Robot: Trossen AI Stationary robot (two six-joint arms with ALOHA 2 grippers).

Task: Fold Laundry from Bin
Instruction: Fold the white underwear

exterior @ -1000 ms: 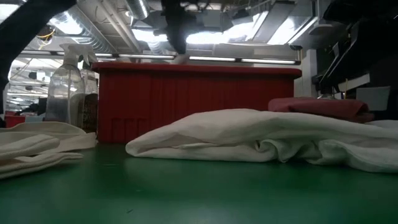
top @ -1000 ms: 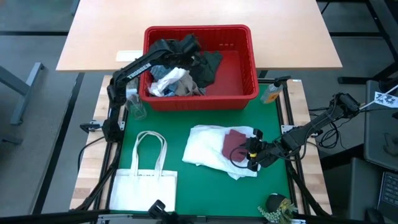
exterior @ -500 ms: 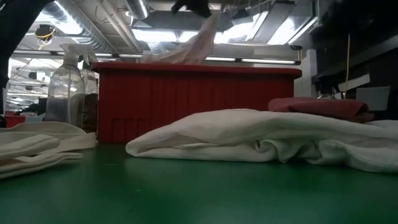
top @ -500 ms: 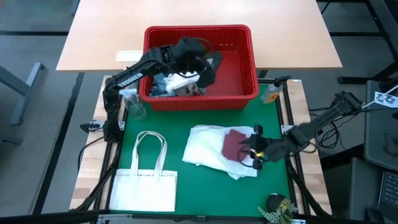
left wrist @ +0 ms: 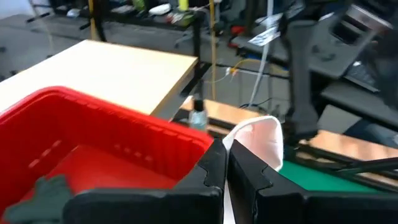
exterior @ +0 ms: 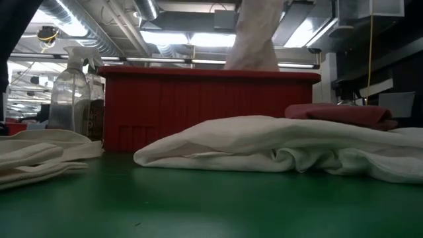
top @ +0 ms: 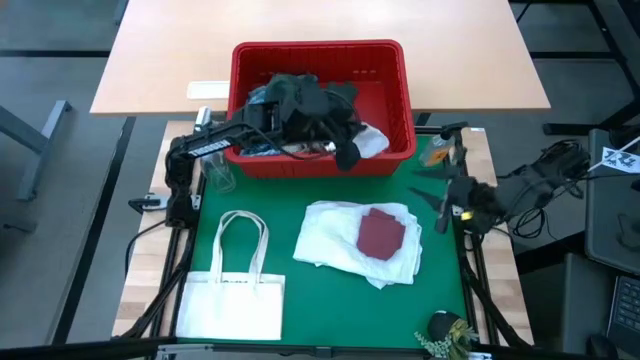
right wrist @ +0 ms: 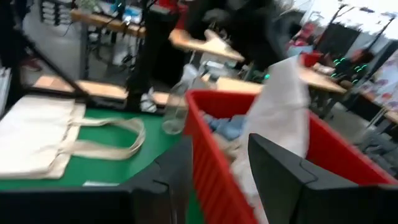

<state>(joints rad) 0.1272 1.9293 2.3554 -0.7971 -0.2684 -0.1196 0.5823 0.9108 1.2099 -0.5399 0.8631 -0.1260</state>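
Lying nearest on the green mat (top: 330, 300) is a flat white tote bag (top: 232, 290) at the left front corner, handles toward the bin. Beside it, mid-mat, a white garment (top: 340, 240) is spread flat with a folded maroon piece (top: 381, 233) resting on top; in the low view the maroon fold (exterior: 340, 114) sits on the white heap (exterior: 264, 142). Bare green mat is seen around this pile on its front and left sides.

At the mat's right edge the right gripper (top: 447, 205) is held above the rail, well apart from the pile. Its jaws are spread with nothing between them, as the right wrist view shows. The right arm is folded back toward the table's right side.

Farther back stands the red bin (top: 395, 110), straddling the mat's rear edge and the wooden table (top: 150, 60). A clear spray bottle (top: 216, 172) is set just beside its left front corner — another small bottle (top: 435, 150) is near its right front corner.

The left gripper (top: 345, 155) is reached over the bin's front wall — the arm stretched across from the left post. Its jaws are pressed together on a white cloth (left wrist: 258, 140), which hangs above the rim (exterior: 254, 39). Dark and pale garments (top: 300, 100) remain heaped in the bin's left half; the right half shows bare red floor.
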